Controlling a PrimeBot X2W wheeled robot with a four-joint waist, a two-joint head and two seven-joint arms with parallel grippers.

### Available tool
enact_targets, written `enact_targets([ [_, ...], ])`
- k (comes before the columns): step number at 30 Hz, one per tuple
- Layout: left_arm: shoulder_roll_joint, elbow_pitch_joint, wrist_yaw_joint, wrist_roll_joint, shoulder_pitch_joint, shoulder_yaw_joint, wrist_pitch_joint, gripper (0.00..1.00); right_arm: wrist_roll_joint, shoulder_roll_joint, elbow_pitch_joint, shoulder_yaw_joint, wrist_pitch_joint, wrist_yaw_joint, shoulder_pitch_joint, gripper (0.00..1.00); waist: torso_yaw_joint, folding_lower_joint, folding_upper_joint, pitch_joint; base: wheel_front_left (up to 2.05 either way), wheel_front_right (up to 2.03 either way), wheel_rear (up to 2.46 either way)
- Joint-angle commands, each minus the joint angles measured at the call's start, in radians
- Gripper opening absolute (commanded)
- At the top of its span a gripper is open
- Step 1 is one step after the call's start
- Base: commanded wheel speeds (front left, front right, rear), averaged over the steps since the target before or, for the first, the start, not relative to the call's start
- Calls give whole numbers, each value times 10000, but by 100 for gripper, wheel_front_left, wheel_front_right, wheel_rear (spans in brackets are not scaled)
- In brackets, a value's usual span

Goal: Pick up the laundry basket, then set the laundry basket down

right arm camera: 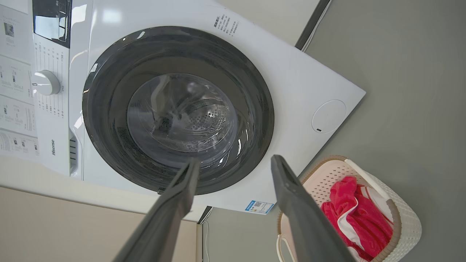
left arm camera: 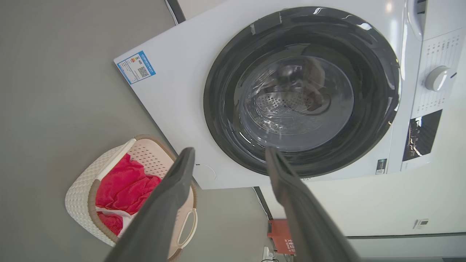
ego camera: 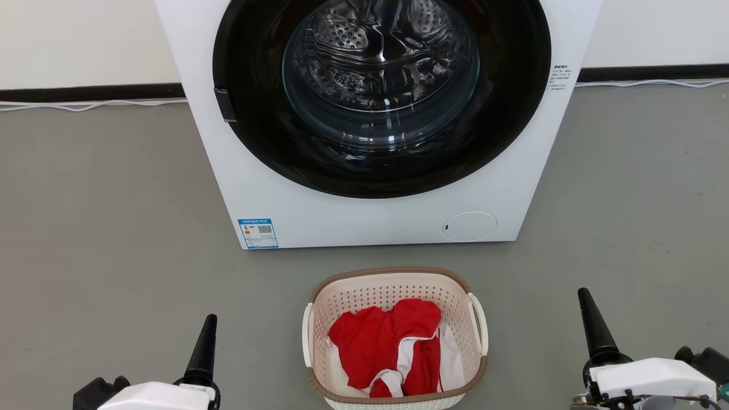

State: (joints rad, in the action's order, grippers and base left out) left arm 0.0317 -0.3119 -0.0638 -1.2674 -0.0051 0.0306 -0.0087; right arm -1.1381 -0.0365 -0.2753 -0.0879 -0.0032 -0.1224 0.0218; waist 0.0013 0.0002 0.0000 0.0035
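The laundry basket [ego camera: 393,287], cream-white and perforated with a brown rim and white loop handles, stands on the grey floor just in front of the washing machine. It holds a red and white garment [ego camera: 387,341]. My left gripper [ego camera: 209,324] hovers to the basket's left and my right gripper [ego camera: 585,302] to its right, both well apart from it. In the left wrist view the left gripper [left arm camera: 229,153] is open and empty, with the basket [left arm camera: 82,193] at the lower left. In the right wrist view the right gripper [right arm camera: 236,162] is open and empty, with the basket [right arm camera: 407,218] at the lower right.
A white front-loading washing machine [ego camera: 370,222] with a shut dark round door stands close behind the basket. A white cable [ego camera: 91,105] runs along the dark baseboard. A red box [left arm camera: 282,236] sits by the wall beside the machine. Grey floor spreads on both sides.
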Motion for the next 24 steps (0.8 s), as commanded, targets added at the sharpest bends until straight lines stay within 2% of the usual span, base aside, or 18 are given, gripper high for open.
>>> enact_targets([
  [1,88,312,103,457,-381,61,-111,100,517,-91,337,137,-165,-32,336,100,-3,-1,0,0,0,0,0],
  [24,114,305,502,3541,-379,-43,-755,100,4024,-171,379,505,-810,-45,473,100,3,-1,0,-37,0,0,0],
])
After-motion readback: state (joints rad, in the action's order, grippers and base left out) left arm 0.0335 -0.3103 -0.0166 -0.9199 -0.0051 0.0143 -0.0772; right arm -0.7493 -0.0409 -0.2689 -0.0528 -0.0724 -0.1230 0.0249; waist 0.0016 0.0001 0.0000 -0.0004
